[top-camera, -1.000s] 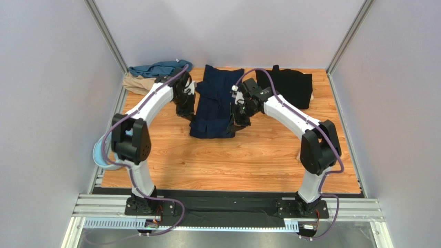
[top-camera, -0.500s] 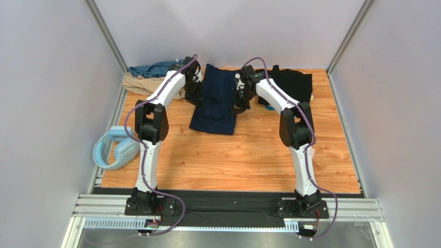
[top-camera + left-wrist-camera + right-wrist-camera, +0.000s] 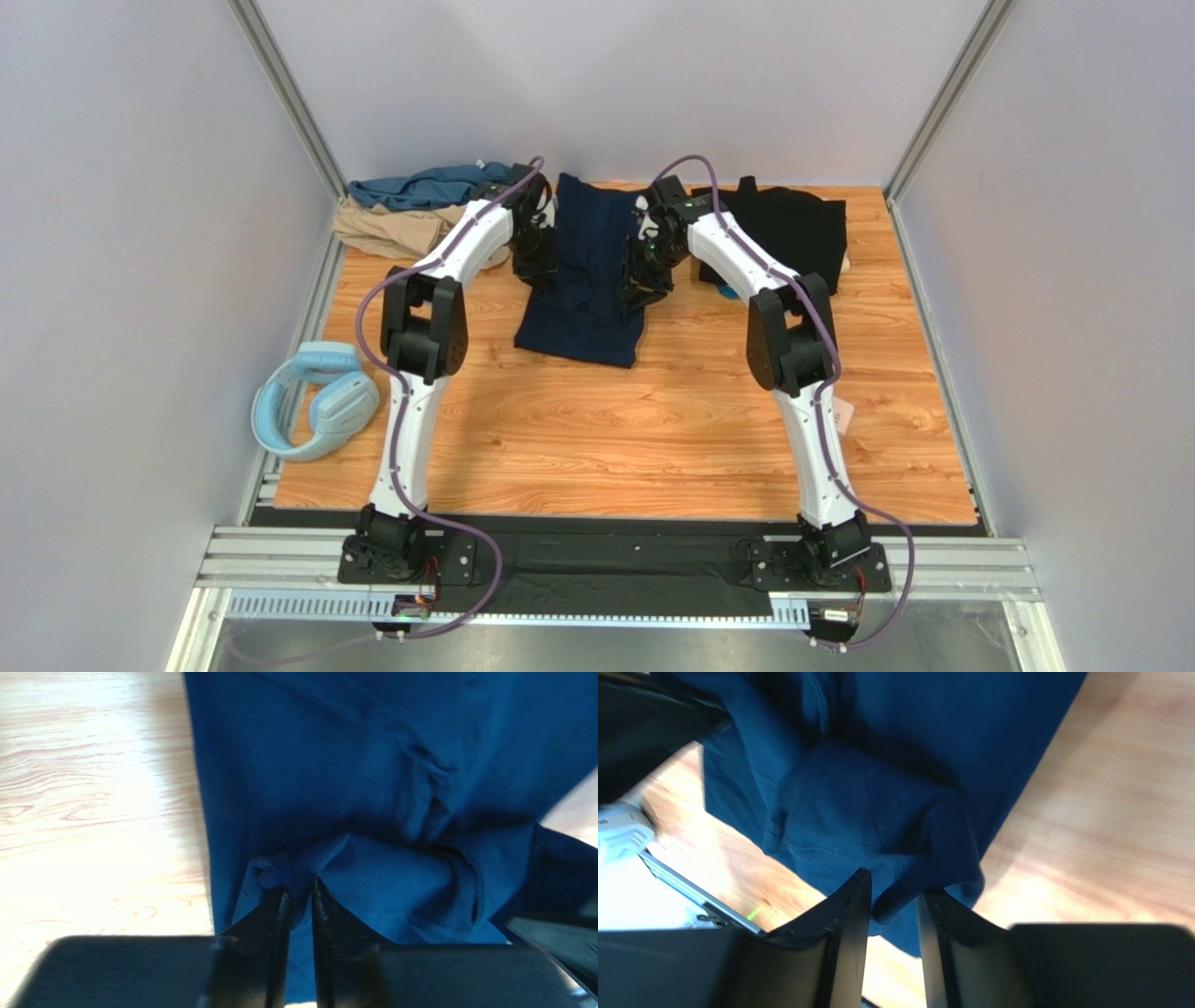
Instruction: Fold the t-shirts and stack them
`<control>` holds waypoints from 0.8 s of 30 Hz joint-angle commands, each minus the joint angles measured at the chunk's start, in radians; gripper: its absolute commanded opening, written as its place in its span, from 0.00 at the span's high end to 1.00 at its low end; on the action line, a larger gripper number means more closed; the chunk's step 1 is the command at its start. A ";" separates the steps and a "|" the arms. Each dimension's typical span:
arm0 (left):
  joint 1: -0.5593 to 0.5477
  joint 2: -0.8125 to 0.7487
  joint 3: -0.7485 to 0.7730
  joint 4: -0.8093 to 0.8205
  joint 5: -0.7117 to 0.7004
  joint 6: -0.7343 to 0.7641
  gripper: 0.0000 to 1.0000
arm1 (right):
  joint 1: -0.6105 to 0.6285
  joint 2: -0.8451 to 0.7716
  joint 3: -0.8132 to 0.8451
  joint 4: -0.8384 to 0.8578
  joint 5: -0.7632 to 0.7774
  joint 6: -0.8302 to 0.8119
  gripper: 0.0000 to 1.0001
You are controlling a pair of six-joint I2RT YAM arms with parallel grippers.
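The navy t-shirt (image 3: pixel 582 287) lies lengthwise at the back middle of the table, its sides folded inward. My left gripper (image 3: pixel 542 261) sits at its left edge and my right gripper (image 3: pixel 638 277) at its right edge. In the left wrist view the left gripper (image 3: pixel 298 892) stands slightly parted, with a bunched fold of navy cloth (image 3: pixel 393 777) at its tips. In the right wrist view the right gripper (image 3: pixel 892 882) is open, a loose fold of the navy t-shirt (image 3: pixel 878 798) between its fingers. The black t-shirt (image 3: pixel 793 231) lies back right. The teal t-shirt (image 3: pixel 421 185) and the tan t-shirt (image 3: pixel 376 224) are crumpled back left.
A pair of pale blue headphones hangs off the table's left edge. Grey walls close in the table on three sides. Bare wood (image 3: pixel 617 434) spans the near half, between the two arm bases.
Both arms have reached farther back along the navy t-shirt's sides, and the shirt now looks narrower. Both grippers, shut before, have parted their jaws.
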 commanded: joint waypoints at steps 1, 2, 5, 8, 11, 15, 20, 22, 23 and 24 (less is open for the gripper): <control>0.003 -0.006 0.027 0.025 -0.066 -0.047 0.76 | -0.026 0.016 0.111 0.042 -0.004 0.020 0.61; 0.003 -0.015 0.021 0.027 -0.101 -0.053 0.76 | -0.032 0.013 0.121 0.048 -0.004 0.023 0.61; 0.003 -0.024 0.013 0.031 -0.139 -0.053 0.76 | -0.053 0.006 0.135 0.101 -0.021 0.060 0.60; 0.003 -0.032 0.013 0.037 -0.161 -0.058 0.86 | -0.069 0.028 0.177 0.132 -0.045 0.089 0.63; 0.003 -0.043 0.008 0.051 -0.164 -0.070 1.00 | -0.078 0.068 0.235 0.134 -0.076 0.111 0.75; 0.003 -0.047 0.005 0.073 -0.158 -0.071 1.00 | -0.086 0.094 0.240 0.158 -0.099 0.128 0.97; 0.003 -0.044 0.005 0.096 -0.175 -0.065 1.00 | -0.090 0.111 0.223 0.166 -0.107 0.135 0.82; 0.003 -0.041 0.010 0.106 -0.178 -0.068 1.00 | -0.093 0.108 0.207 0.168 -0.110 0.135 0.76; 0.003 -0.043 0.008 0.113 -0.178 -0.070 1.00 | -0.096 0.104 0.200 0.166 -0.114 0.135 0.70; 0.003 -0.043 0.008 0.119 -0.178 -0.070 0.94 | -0.099 0.099 0.194 0.166 -0.114 0.134 0.68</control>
